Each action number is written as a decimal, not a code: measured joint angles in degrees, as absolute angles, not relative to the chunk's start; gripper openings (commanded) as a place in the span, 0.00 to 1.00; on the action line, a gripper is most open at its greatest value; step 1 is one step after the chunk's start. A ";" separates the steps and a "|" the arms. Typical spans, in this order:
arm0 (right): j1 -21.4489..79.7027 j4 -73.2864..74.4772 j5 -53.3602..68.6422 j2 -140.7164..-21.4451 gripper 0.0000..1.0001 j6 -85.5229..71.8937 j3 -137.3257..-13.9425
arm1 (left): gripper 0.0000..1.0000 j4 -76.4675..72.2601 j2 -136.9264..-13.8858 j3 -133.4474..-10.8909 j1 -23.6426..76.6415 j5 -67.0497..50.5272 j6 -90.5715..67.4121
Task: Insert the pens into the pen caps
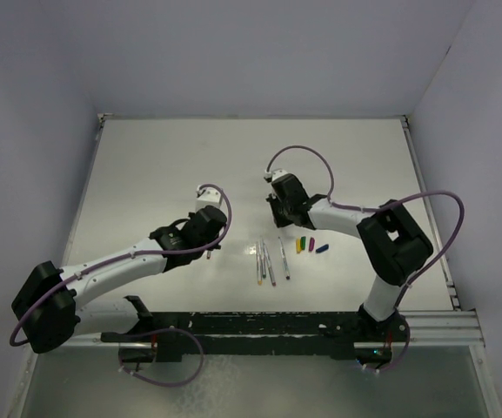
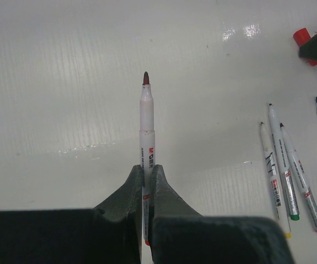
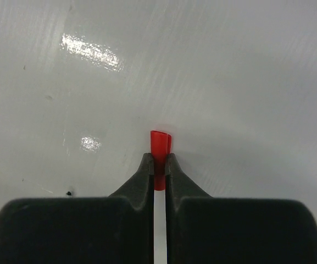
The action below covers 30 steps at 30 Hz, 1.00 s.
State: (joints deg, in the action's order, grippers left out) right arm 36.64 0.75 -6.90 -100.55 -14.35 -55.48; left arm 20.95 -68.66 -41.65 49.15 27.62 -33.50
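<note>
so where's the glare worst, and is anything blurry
Right wrist: two bright glare patches on the table, red cap sharp. Left wrist: smaller glare near the top right, held pen sharp. Top external: even light, loose pens tiny.

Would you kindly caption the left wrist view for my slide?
Left gripper holds a red-tipped pen; four more pens lie nearby.
</note>
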 measured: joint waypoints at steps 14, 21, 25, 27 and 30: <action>36.64 2.17 -2.98 -107.09 0.00 -17.91 -63.37 | 0.00 21.06 -68.66 -41.63 49.15 27.97 -33.43; 36.64 1.56 -3.18 -105.84 0.00 -19.20 -62.24 | 0.00 19.55 -68.66 -41.56 49.15 27.83 -32.69; 36.64 2.50 -4.01 -101.75 0.00 -19.16 -58.70 | 0.00 15.92 -68.66 -41.32 49.15 27.35 -30.35; 36.64 2.39 -4.56 -98.72 0.00 -19.14 -56.99 | 0.00 13.08 -68.62 -40.97 49.15 27.18 -28.80; 36.64 -1.30 -5.08 -91.77 0.00 -19.16 -53.45 | 0.00 7.92 -67.85 -39.29 49.15 26.68 -25.65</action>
